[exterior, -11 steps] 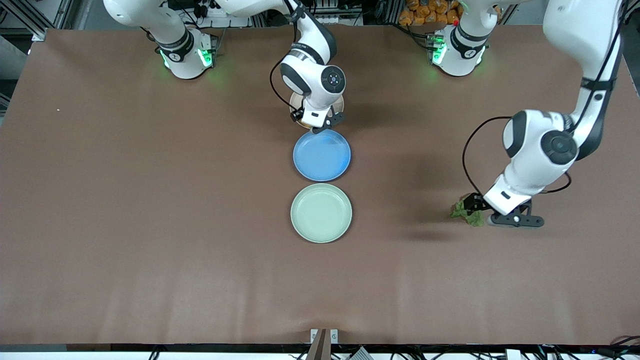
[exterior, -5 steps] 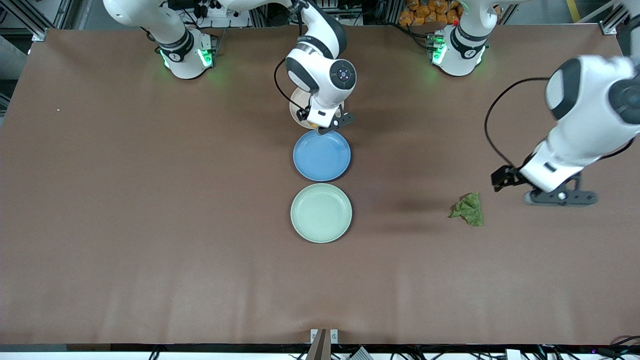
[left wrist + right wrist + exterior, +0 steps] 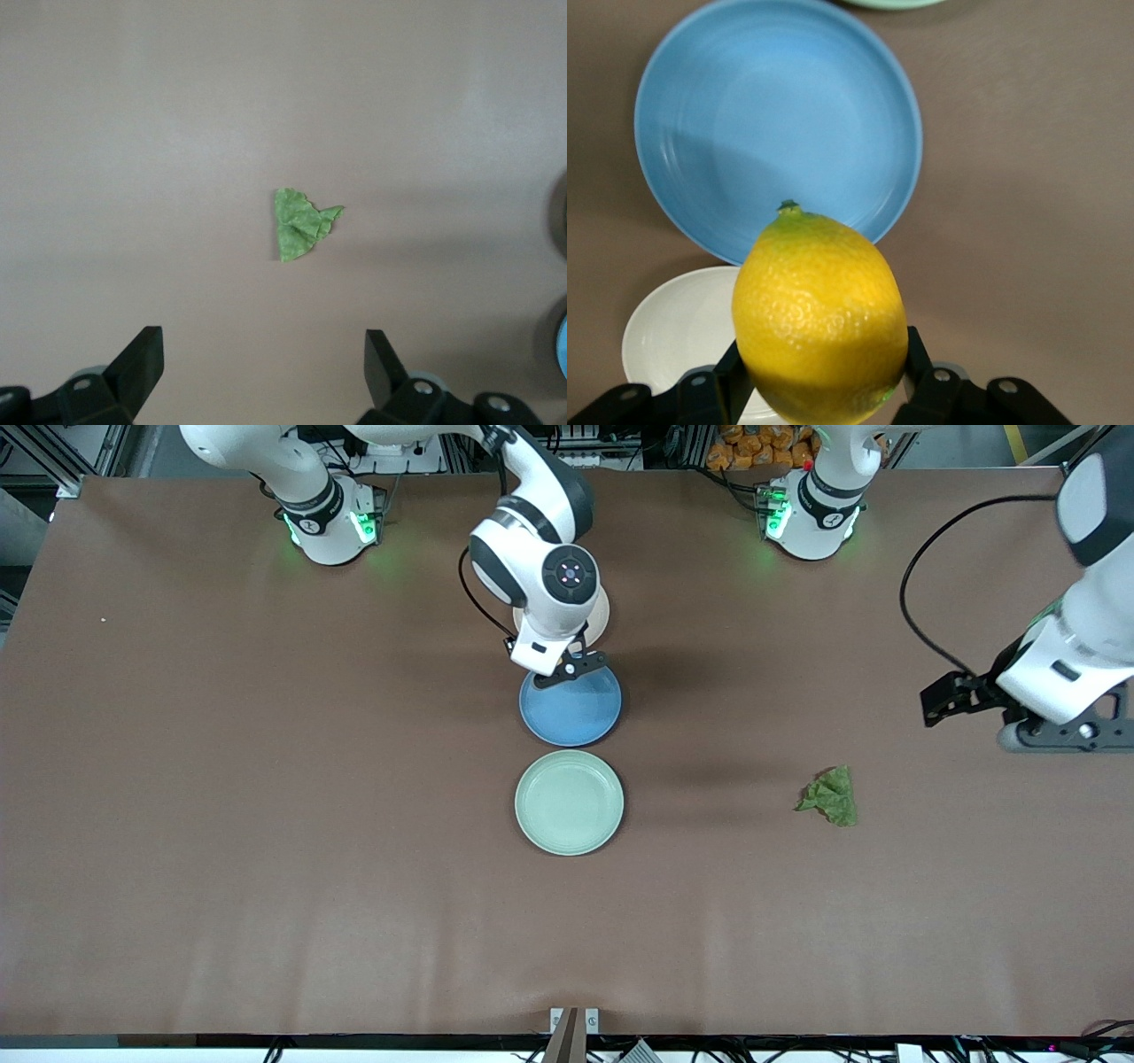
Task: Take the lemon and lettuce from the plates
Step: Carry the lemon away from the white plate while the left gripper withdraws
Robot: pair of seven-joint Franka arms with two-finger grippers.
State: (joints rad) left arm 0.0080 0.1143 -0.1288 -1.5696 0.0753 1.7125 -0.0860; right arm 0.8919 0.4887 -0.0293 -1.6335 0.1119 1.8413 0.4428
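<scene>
My right gripper [image 3: 819,390] is shut on the yellow lemon [image 3: 819,319]. It holds the lemon in the air over the rim of the blue plate [image 3: 780,115], beside the beige plate [image 3: 678,328]. In the front view the right gripper [image 3: 567,671] hides the lemon. The beige plate [image 3: 601,615] and the mint plate [image 3: 569,803] hold nothing that I can see. The lettuce [image 3: 830,795] lies on the bare table toward the left arm's end and also shows in the left wrist view [image 3: 301,226]. My left gripper [image 3: 263,363] is open and empty, up in the air [image 3: 1045,735] away from the lettuce.
The blue plate [image 3: 570,710] sits between the beige and mint plates in one line at the table's middle. The brown table [image 3: 266,824] spreads wide on both sides of the plates.
My left gripper rose and drew away toward its end of the table. My right gripper lifted off the beige plate and moved over the blue plate's rim.
</scene>
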